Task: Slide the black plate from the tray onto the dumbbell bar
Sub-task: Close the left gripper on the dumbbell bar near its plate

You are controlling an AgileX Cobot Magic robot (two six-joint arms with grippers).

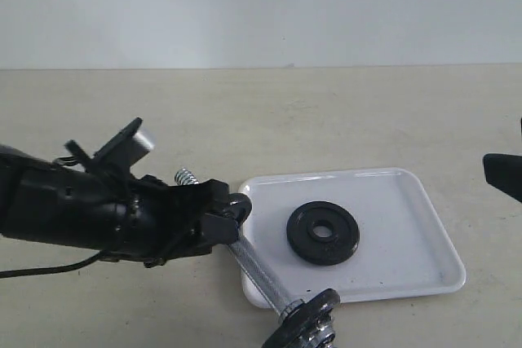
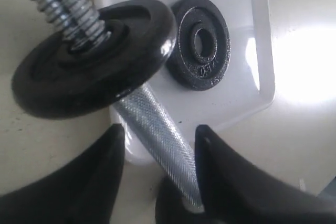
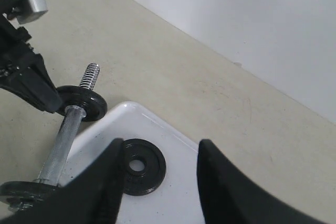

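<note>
the left gripper sits around the knurled middle of the dumbbell bar. its jaws are parted rather than clenched: the bar runs between the two fingers, close against one, and a strip of table shows between the bar and the other. the arm reaches in from the left of the scene.

the bar lies slantwise, from a threaded end on the far left to its other end at the near edge of the scene, and crosses the near left corner of the tray. a black disc sits on the bar just beyond the left gripper, with bare thread sticking out past it. a second black disc and a chrome nut sit at the near end.

the black plate lies flat on the white tray, left of the tray's middle, hole upward, just right of the bar but apart from it.

the right gripper is released and holds nothing. it shows only partly at the right edge of the scene, apart from the tray.
</note>
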